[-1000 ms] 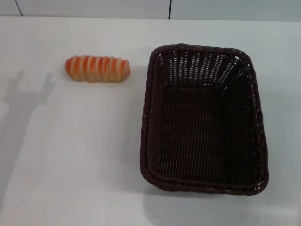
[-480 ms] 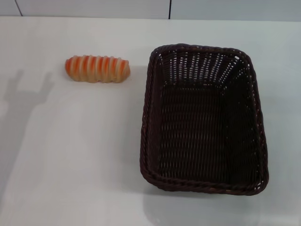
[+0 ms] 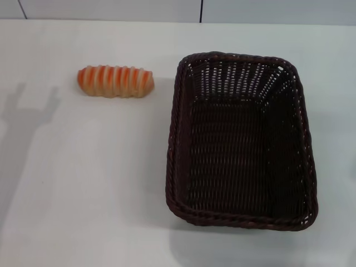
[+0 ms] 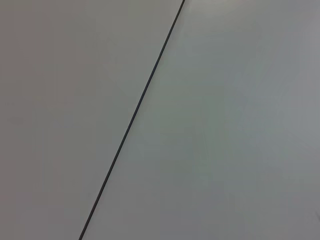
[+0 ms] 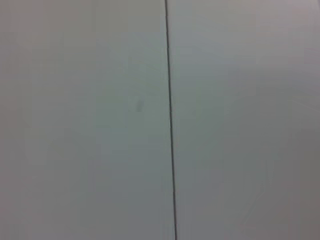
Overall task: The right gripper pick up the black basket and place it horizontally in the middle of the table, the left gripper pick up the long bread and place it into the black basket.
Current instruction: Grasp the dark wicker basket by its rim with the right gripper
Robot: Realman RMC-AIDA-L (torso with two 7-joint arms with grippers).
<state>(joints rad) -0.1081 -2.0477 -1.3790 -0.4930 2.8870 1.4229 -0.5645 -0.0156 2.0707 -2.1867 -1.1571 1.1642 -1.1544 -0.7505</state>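
Observation:
In the head view the black basket (image 3: 242, 139) stands empty on the white table (image 3: 83, 183), right of centre, its long side running away from me. The long bread (image 3: 115, 81), orange with cream stripes, lies on the table at the far left, apart from the basket. Neither gripper shows in any view. Only a shadow of a gripper with two prongs (image 3: 25, 119) falls on the table at the left edge. Both wrist views show only a plain grey wall with a dark seam (image 4: 135, 115) (image 5: 170, 120).
A grey wall with dark seams (image 3: 201, 10) runs behind the table's far edge. Bare tabletop lies left of the basket and in front of the bread.
The gripper's shadow at the table's left edge has slid a little to the left. The basket and the bread have not moved.

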